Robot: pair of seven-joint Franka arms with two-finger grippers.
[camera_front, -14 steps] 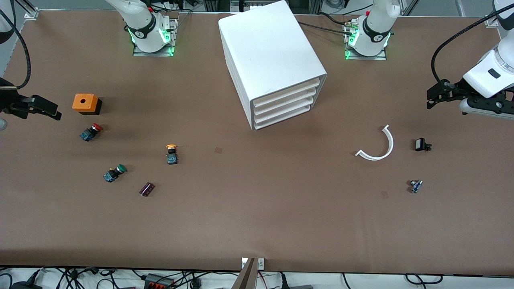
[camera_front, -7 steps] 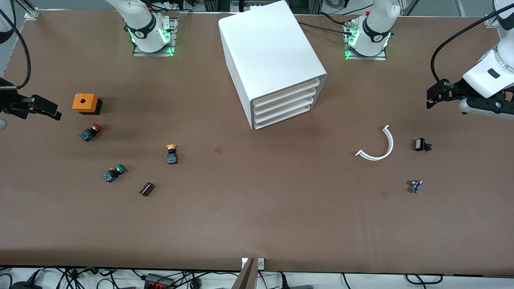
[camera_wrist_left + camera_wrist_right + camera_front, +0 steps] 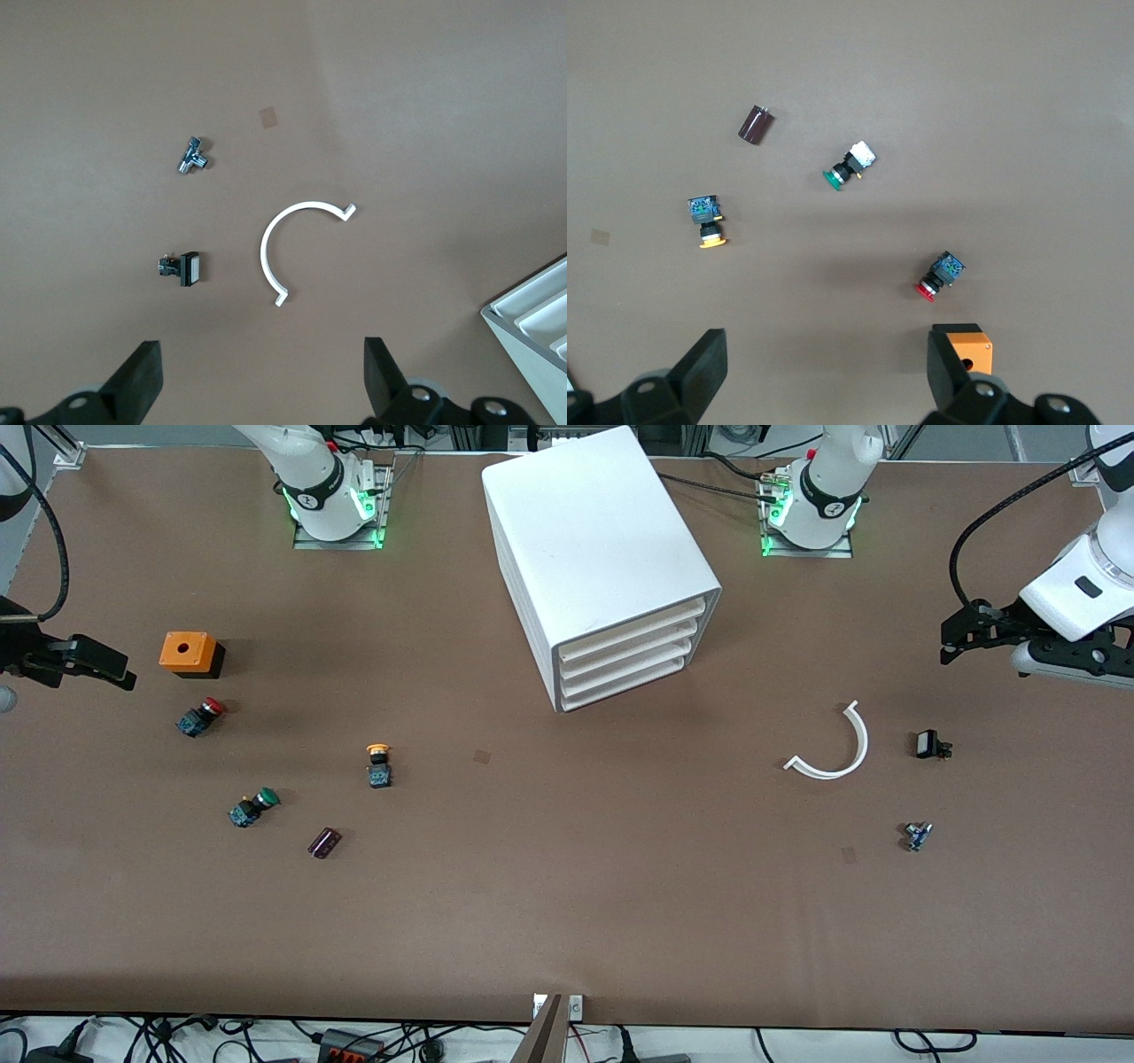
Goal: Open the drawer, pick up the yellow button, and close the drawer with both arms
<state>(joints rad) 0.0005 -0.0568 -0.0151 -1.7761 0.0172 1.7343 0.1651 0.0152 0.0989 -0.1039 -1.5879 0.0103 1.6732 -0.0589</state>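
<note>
No words, numbers or brand names can be read anywhere in these views. The only sign is a small white emblem on the black band of each white robot arm base [image 3: 312, 500] [image 3: 833, 509], standing along the table's edge farthest from the front camera, and it is too small to make out.

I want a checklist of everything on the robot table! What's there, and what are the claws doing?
Surface: brown table, two small patches.
Job's things: drawer shut, top of the white cabinet; orange button lying out on the table.
Clutter: red button, green button, orange box, dark cylinder, white curved strip, black part, metal part.
Grippers: left gripper and right gripper open, empty, waiting at the table's ends.
Cables: black ones along the table's edges.
Surroundings: metal framing and equipment beyond the table.
</note>
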